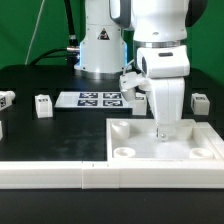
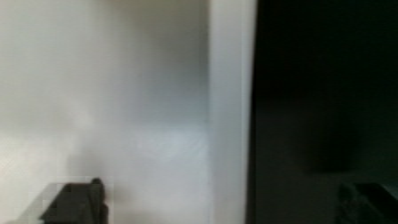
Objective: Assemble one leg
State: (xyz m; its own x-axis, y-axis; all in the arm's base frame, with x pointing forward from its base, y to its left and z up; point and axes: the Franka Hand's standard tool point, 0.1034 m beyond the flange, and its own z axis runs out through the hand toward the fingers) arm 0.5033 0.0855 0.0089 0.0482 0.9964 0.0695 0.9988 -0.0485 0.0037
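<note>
Reaching into the tray [image 1: 205, 150] with gripper [image 1: 163, 130] spread wide, empty; stubby white leg [image 1: 42, 106], black-and-white tagged, standing well apart.

Wears glossy white shells along the arm [image 1: 150, 20], with a silver band just above the claw [image 1: 163, 128]. Carries a boxy white housing [image 1: 165, 65] over pale fingers [image 1: 165, 105]; shows dark fingertips [image 2: 71, 203] in wrist view. Well behind the claw, has a white base [image 1: 100, 50] with a triangular mark, black cables [image 1: 72, 45] beside.

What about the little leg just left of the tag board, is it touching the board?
Apart. The exterior view shows a strip of black table between the leg and the marker board.
</note>
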